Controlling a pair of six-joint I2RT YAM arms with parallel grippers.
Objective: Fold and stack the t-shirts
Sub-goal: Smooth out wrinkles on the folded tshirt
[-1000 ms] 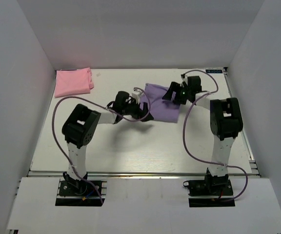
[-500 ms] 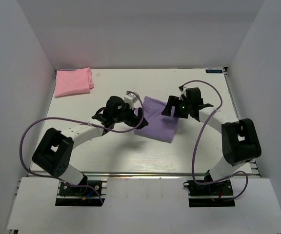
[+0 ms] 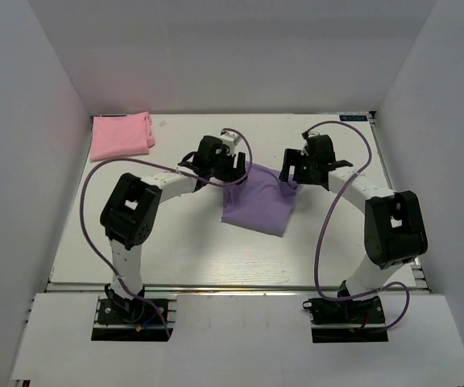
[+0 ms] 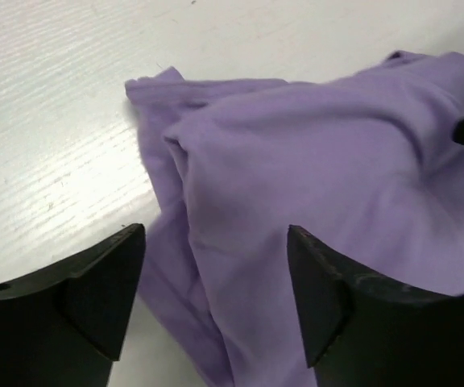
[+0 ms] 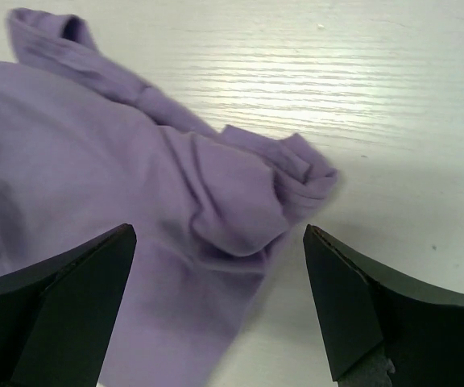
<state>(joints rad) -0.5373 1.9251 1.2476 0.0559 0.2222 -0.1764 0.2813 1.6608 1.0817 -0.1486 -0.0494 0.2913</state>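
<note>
The lavender-purple t-shirt (image 3: pixel 258 201) lies folded in the middle of the table, its far corners rumpled. It fills the left wrist view (image 4: pixel 312 185) and the right wrist view (image 5: pixel 119 201). My left gripper (image 3: pixel 238 171) is open over its far left corner, holding nothing. My right gripper (image 3: pixel 288 173) is open over its far right corner, holding nothing. The pink t-shirt (image 3: pixel 121 135) lies folded at the far left corner of the table. The neck label is hidden.
White walls close the table (image 3: pixel 176 242) on the left, back and right. Purple cables (image 3: pixel 87 201) loop from both arms over the table. A metal rail (image 3: pixel 232 286) runs along the near edge.
Both grippers moved back toward the far edge of the purple shirt and now stand open; the shirt has dropped flat on the table, nearer than a second ago.
</note>
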